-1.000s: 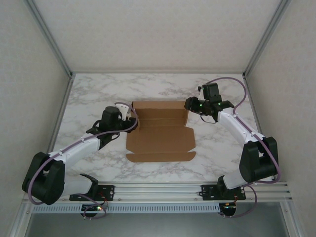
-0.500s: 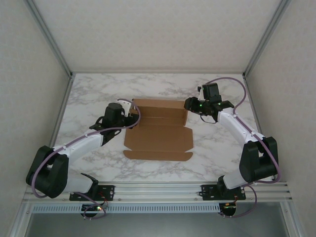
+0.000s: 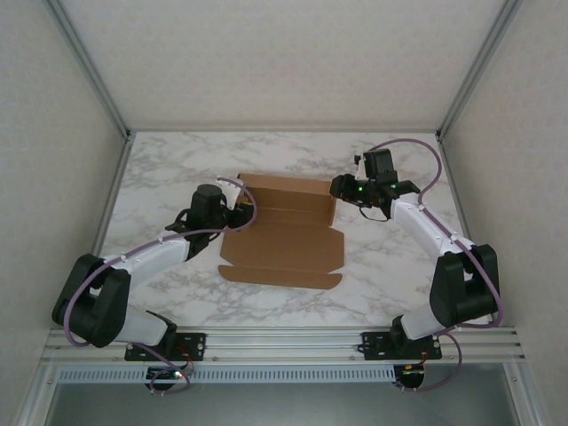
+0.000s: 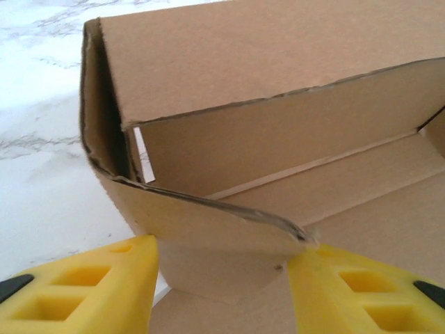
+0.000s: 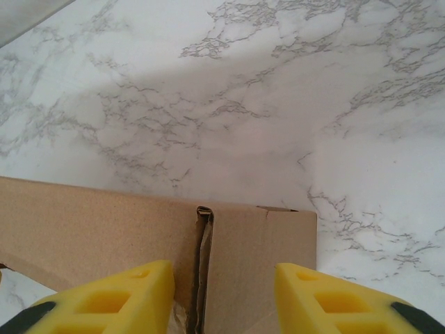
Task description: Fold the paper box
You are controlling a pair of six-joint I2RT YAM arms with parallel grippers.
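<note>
Marble table [image 3: 160, 164]; I can't tell if the left gripper [image 4: 222, 278] pinches the paper box [image 4: 278, 139] flap bowed between its fingers [image 4: 83, 285], right gripper [image 5: 222, 292] part shut at the box's edge, so more squeeze could crease it.

You have bright, even light from above on the table [image 3: 160, 169], with only pale, soft shadows beside the arms [image 3: 151, 253]. In the left wrist view the paper box [image 4: 278, 139] is sharp and its left fold is dark inside, but the yellow fingers [image 4: 83, 292] at the near edge are blurred. In the right wrist view a wide soft shadow lies on the marble.
</note>
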